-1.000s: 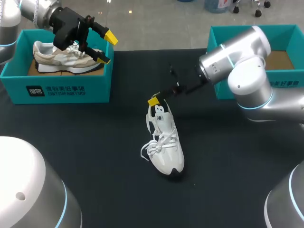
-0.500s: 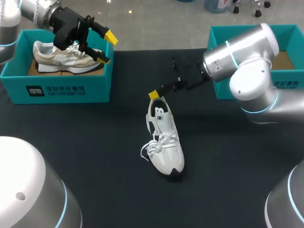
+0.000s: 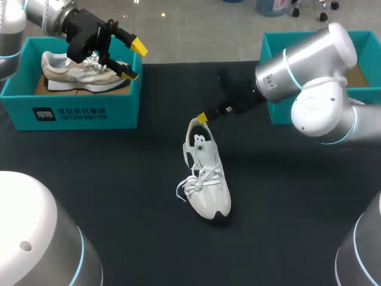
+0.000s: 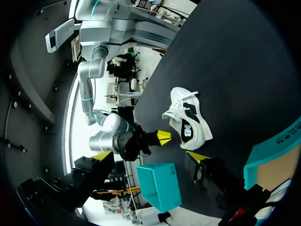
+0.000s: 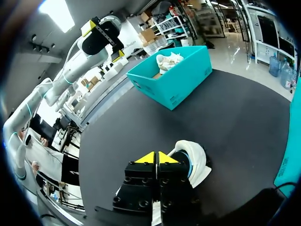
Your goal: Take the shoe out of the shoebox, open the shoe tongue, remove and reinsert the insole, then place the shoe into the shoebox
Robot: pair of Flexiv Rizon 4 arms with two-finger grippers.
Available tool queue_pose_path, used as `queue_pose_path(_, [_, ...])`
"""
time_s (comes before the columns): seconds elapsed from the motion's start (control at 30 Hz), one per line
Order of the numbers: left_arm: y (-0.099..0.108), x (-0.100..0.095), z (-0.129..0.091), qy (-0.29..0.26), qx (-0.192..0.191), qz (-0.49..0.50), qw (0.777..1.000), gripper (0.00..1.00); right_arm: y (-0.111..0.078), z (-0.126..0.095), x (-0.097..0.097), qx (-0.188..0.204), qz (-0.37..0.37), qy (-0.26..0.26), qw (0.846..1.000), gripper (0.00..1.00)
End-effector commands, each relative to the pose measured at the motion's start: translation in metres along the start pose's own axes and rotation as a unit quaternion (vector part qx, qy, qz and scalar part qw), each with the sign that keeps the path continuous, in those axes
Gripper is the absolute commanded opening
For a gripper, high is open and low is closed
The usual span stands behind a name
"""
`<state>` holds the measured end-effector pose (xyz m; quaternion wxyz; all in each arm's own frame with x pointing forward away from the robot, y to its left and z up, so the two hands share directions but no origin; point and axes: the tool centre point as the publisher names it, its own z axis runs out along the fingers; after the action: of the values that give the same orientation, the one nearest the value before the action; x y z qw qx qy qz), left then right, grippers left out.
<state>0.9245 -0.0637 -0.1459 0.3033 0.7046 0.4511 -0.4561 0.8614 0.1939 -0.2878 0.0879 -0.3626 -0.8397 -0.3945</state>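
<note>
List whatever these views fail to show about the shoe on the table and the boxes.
- Insole in the white shoe: head view, opening too dark and small; right wrist view, right gripper covers it.
- Right shoebox interior: head view, right arm hides most.

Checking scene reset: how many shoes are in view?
2. A white shoe lies mid-table; a beige shoe sits in the left shoebox. My right arm covers part of the right shoebox, so one may be hidden.
</note>
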Motion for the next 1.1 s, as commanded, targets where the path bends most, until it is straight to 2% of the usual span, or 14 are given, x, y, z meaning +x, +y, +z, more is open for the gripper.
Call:
queue_pose_path(0.03, [0.000,0.000,-0.001,0.002,0.001,0.000,1.000,1.00,0.002,-0.003,0.005,0.008,0.001,-0.044,0.999,0.00])
queue_pose_path(0.3, [0.000,0.000,-0.001,0.002,0.001,0.000,1.000,1.00,0.002,-0.003,0.005,0.008,0.001,-0.044,0.999,0.00])
queue_pose_path(0.37, [0.000,0.000,-0.001,0.002,0.001,0.000,1.000,1.00,0.012,-0.001,0.007,0.032,0.041,-0.124,0.991,0.00])
queue_pose_path(0.43, [0.000,0.000,-0.001,0.002,0.001,0.000,1.000,1.00,0.015,0.005,0.007,0.048,0.087,-0.173,0.980,0.00])
queue_pose_path(0.57, [0.000,0.000,-0.001,0.002,0.001,0.000,1.000,1.00,0.008,0.016,0.001,0.058,0.156,-0.238,0.957,0.00])
queue_pose_path(0.67, [0.000,0.000,-0.001,0.002,0.001,0.000,1.000,1.00,0.001,0.016,0.002,0.059,0.181,-0.295,0.936,0.00])
queue_pose_path(0.7, [0.000,0.000,-0.001,0.002,0.001,0.000,1.000,1.00,-0.002,0.015,0.002,0.047,0.186,-0.303,0.934,0.00])
queue_pose_path(0.8, [0.000,0.000,-0.001,0.002,0.001,0.000,1.000,1.00,-0.007,0.011,0.002,0.063,0.190,-0.362,0.911,0.00])
queue_pose_path(1.1, [0.000,0.000,-0.001,0.002,0.001,0.000,1.000,1.00,-0.007,0.011,0.002,0.063,0.190,-0.362,0.911,0.00])
